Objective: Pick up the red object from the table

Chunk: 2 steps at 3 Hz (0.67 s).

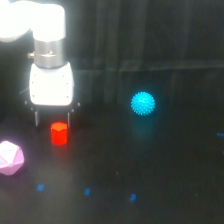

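Observation:
The red object (59, 133) is a small bright red-orange faceted block resting on the dark table (155, 165) at the exterior view's left. My gripper (53, 123) hangs from its white body just above the block. Its two thin dark fingers (36, 118) stand wide apart, one on each side of the block's top, with the block nearer the finger on the view's right. The fingers touch nothing that I can see. The gripper is open.
A cyan spiky ball (143, 103) lies to the view's right of the gripper. A pink faceted polyhedron (10, 158) sits at the left edge, below and left of the block. Small blue marks (87, 191) dot the table's front.

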Tool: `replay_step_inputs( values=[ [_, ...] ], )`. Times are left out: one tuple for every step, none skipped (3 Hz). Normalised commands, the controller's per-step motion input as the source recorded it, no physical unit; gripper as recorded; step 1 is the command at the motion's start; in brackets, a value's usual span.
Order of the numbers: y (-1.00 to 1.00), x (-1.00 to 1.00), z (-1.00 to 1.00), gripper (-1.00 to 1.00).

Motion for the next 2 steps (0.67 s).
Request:
replay_step_inputs(
  values=[
    [-0.33, 0.38, -0.87, 1.0],
    [-0.16, -0.28, -0.46, -1.0]
  ],
)
